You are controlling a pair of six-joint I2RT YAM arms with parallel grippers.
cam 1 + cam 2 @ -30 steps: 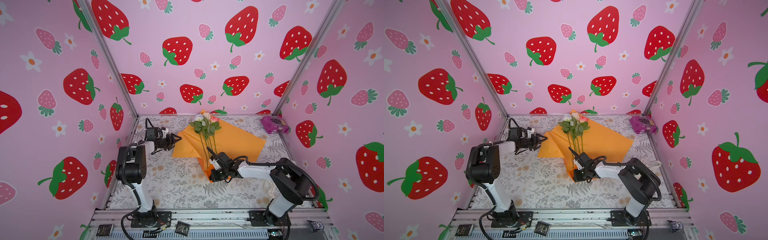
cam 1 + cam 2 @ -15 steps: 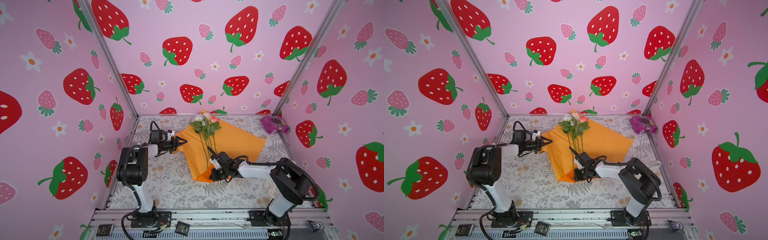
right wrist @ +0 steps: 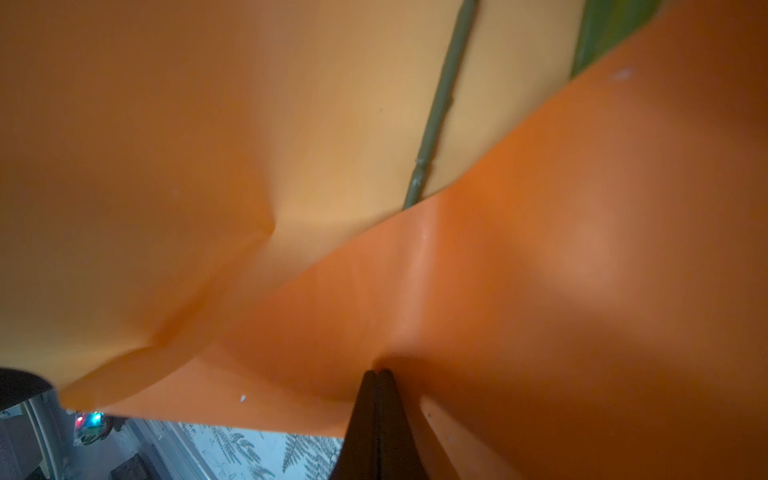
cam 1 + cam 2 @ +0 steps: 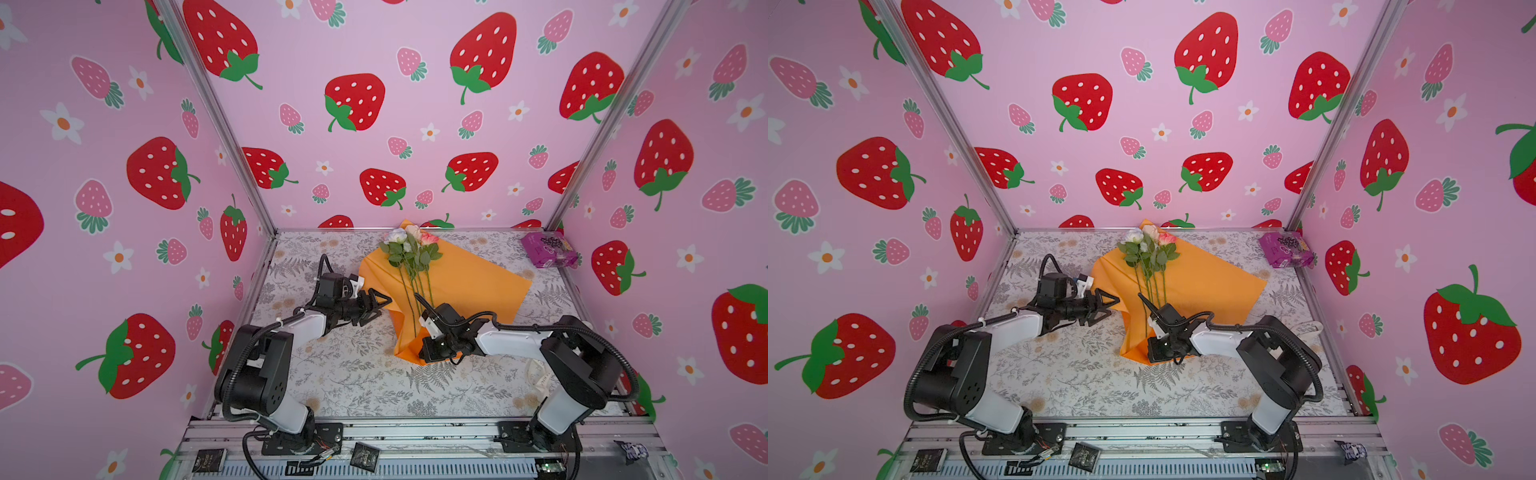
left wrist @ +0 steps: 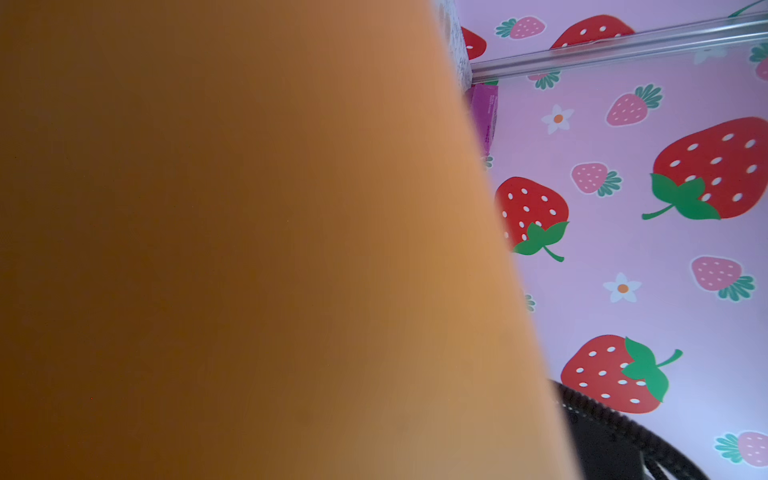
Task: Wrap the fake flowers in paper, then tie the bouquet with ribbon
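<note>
Quick update: the side of the orange wrapping paper [image 4: 469, 282] nearest the left gripper [image 4: 380, 307] has been swung across within the last second. A second ago that side was still held out wide. Now it's been folded up and over toward the stems [image 4: 417, 286], and a raised fold can be seen right at this gripper's tips. Its jaws are seen spread apart in both top views, so the paper looks to have been let go, or nearly. Actual contact can't be made out, since the left wrist view is just filled with blurry orange.

The right gripper [image 3: 376, 374] hasn't been shifted. Its fingertips are pressed together on a pinch of the paper, with a stem seen just beyond them. The bouquet of fake flowers [image 4: 409, 253] is laid on the paper, heads far from both grippers, stem ends close by the right one.

So probably: one side wrapped, the far side past the right gripper still lying flat, nothing tied yet. The fold might spring back once it's left alone.
</note>
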